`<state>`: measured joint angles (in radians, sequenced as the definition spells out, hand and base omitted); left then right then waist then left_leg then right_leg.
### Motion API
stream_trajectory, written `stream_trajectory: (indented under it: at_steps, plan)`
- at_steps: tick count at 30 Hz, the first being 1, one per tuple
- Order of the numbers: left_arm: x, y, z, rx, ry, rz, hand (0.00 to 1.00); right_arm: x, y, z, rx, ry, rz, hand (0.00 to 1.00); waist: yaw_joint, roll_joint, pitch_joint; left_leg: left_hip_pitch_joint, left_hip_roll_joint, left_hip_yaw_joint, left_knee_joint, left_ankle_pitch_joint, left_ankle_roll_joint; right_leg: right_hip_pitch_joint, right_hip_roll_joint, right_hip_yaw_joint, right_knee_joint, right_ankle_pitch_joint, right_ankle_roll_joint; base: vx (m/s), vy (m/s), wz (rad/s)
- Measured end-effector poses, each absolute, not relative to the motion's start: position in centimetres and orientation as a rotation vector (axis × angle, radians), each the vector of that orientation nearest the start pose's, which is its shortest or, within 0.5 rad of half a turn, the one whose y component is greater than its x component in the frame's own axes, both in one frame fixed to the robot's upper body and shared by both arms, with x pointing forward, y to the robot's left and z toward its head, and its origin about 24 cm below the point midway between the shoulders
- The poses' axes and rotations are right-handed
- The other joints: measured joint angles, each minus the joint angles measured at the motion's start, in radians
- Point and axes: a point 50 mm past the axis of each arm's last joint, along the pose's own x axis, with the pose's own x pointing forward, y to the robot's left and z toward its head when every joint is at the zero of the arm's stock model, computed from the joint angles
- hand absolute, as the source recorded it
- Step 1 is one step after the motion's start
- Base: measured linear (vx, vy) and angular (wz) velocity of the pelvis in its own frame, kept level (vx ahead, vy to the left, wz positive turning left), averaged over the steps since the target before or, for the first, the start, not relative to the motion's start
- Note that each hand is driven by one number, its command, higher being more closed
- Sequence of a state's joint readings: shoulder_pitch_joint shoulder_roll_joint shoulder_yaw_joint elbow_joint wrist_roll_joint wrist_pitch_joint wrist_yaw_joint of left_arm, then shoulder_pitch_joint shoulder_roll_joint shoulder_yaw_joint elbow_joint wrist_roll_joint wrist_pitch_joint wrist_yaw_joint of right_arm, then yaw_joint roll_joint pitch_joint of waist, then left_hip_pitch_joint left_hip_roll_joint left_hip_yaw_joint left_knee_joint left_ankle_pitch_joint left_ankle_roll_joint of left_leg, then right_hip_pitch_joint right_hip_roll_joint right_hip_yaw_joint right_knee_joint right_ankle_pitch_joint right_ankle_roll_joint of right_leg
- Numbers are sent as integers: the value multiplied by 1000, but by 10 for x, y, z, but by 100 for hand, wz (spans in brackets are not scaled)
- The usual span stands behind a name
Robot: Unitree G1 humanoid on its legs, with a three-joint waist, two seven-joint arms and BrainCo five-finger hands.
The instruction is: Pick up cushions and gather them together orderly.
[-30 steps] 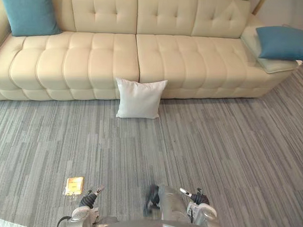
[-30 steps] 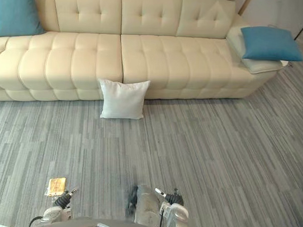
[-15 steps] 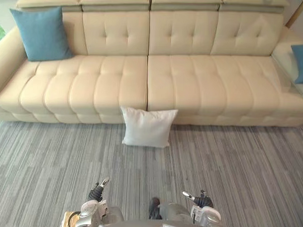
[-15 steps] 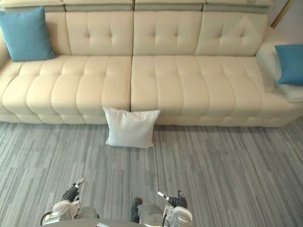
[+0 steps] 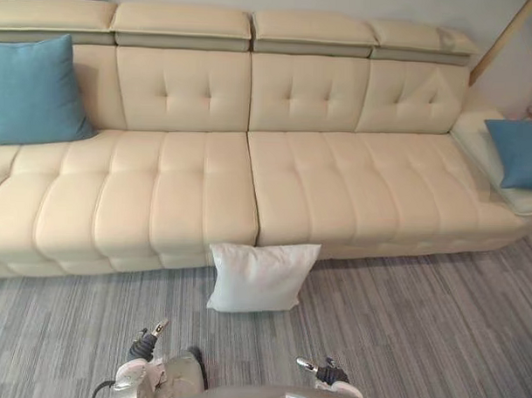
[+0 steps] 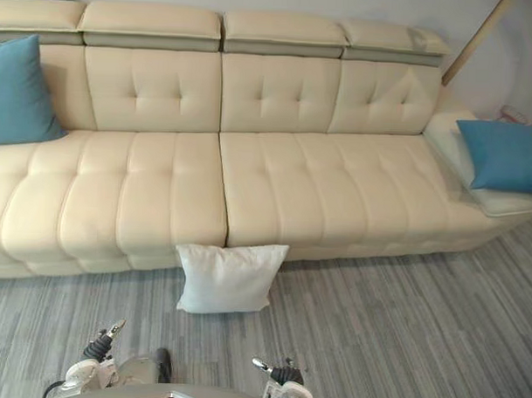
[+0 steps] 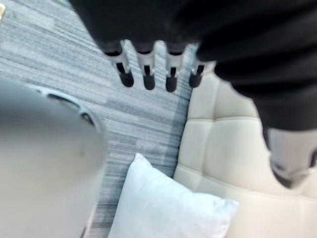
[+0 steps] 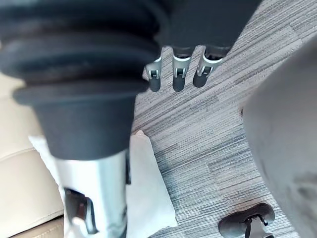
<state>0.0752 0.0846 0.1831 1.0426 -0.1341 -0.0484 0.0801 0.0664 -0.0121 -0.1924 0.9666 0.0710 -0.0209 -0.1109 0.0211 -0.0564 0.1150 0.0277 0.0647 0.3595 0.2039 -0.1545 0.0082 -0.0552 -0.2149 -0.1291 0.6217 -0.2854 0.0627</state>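
Note:
A white cushion (image 5: 261,277) stands on the grey carpet, leaning against the front of the cream sofa (image 5: 187,196) near its middle seam. One blue cushion (image 5: 32,90) leans in the sofa's left corner. Another blue cushion (image 5: 519,153) lies on the sofa's right end. My left hand (image 7: 147,67) hangs low over the carpet with relaxed fingers and holds nothing; the white cushion (image 7: 163,208) lies past it. My right hand (image 8: 177,69) is also open and empty, close to the white cushion (image 8: 148,188).
Striped grey carpet (image 5: 419,327) runs along the whole front of the sofa. A wooden pole (image 5: 503,37) leans by the wall behind the sofa's right end.
The camera has moved nearer the sofa and looks higher, so the sofa and white cushion show larger and lower. The cushions themselves have not moved. A small yellow item on the floor has left view.

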Motion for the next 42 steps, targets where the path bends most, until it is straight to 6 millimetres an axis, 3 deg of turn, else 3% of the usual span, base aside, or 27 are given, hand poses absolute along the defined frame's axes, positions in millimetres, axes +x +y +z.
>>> stream_trajectory:
  at_steps: [2,3,4,6,9,13,16,23,26,29,31,33,38,42]
  plan:
    - [98,211,-158,-89,1050,374,0,117,-189,-152,72,1000,-324,0,-7,3,2,16,0,-2,-17,5,-8,-43,17,-42,-92,0,-3,91,-47,5]
    - [97,212,-157,-88,1050,375,0,118,-188,-152,69,999,-321,0,-7,-1,5,19,-8,-4,-14,6,-18,-60,28,-47,-193,46,-10,107,-110,13]
    - [99,215,-156,-75,1043,375,0,118,-188,-152,77,996,-322,0,-16,-11,14,28,-32,-25,-16,7,-34,-59,41,-28,-257,138,22,108,-116,18]
    - [98,201,-159,-112,1059,362,0,121,-199,-150,49,984,-335,0,-24,35,27,35,-12,-61,-39,20,-51,-28,68,-44,-305,155,9,87,-103,12]
    - [97,192,-161,-148,1062,366,0,122,-205,-148,35,977,-343,0,-19,65,32,46,14,-62,-62,28,-61,4,103,-49,-374,183,1,24,-75,-6]
    - [98,193,-161,-149,1061,368,0,116,-201,-151,54,994,-351,0,-16,43,27,81,32,-82,-110,43,-74,88,147,-64,-528,244,-6,22,-60,0]
    - [98,195,-160,-145,1057,370,0,114,-201,-152,59,1001,-358,0,-15,32,22,83,24,-88,-122,48,-74,121,153,-72,-593,279,-2,43,3,7]
    - [101,196,-159,-106,1055,337,0,114,-198,-152,55,1000,-346,0,-15,28,21,84,-2,-131,-134,52,-65,167,145,-78,-680,325,-2,22,28,4]
    - [109,194,-156,-76,1023,300,0,129,-196,-144,6,943,-302,0,-12,32,44,60,-3,-145,-138,66,-61,146,142,-92,-669,326,-3,-74,-16,13]
    - [130,193,-147,-80,946,301,0,161,-198,-127,-50,823,-289,0,-8,41,97,-33,4,-145,-104,78,-63,8,129,-86,-541,283,-13,-180,-25,0]
    - [163,191,-134,-98,851,311,0,197,-205,-104,-100,688,-297,0,-6,38,175,-171,7,-148,8,57,-55,-161,98,-77,-364,233,-11,-250,-30,2]
    - [188,191,-120,-131,764,342,0,223,-212,-79,-129,566,-328,0,-7,38,206,-314,24,-143,131,16,-54,-304,82,-71,-251,197,-17,-232,-26,-1]
    - [235,198,-83,-143,561,359,0,260,-220,-34,-130,357,-398,0,-6,39,241,-517,69,-141,321,-54,-54,-505,76,-55,-77,140,-36,-132,-24,-9]
    - [283,209,-34,-119,352,354,0,293,-223,9,-52,186,-454,0,-9,41,293,-695,100,-146,466,-97,-57,-692,71,-41,64,100,-50,-42,-34,-8]
